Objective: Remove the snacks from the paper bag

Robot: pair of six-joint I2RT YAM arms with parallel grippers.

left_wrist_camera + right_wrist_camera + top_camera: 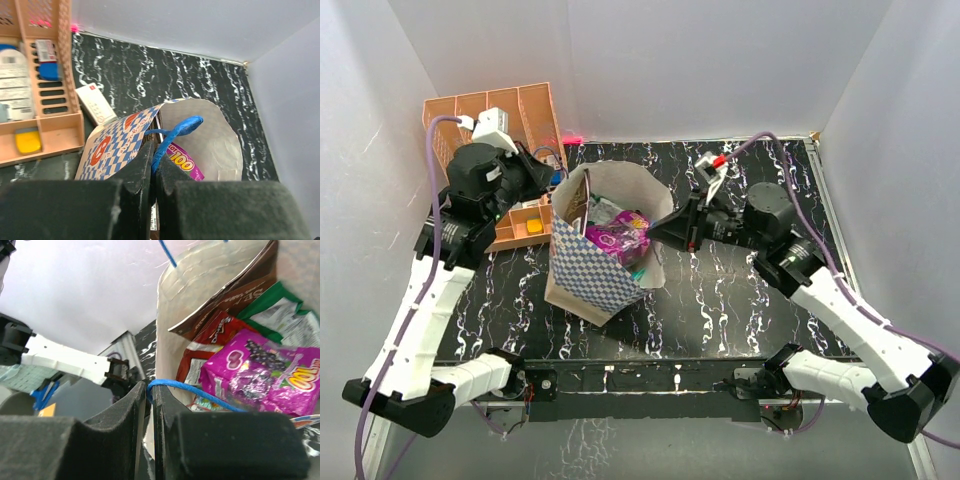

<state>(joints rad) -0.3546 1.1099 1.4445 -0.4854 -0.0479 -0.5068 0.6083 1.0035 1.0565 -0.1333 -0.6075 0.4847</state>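
Note:
The paper bag [592, 272], blue-and-white checked outside and plain white inside, stands open in the middle of the table. Inside lie the snacks: a purple packet [620, 237] on top, with a dark brown packet [230, 295], a red one [210, 340] and a green one [280, 310] around it. My left gripper [154, 150] is shut by the bag's left rim, with its blue cord handle [180, 127] caught between the fingers. My right gripper [149, 387] is part open at the opposite rim, with the other blue cord [200, 395] in its jaws. The mouth is spread.
A salmon-pink file organiser [510, 120] with white, blue and yellow office items stands at the back left, close to the left arm. A small white box [95, 102] lies on the black marbled table between organiser and bag. White walls enclose the table on three sides.

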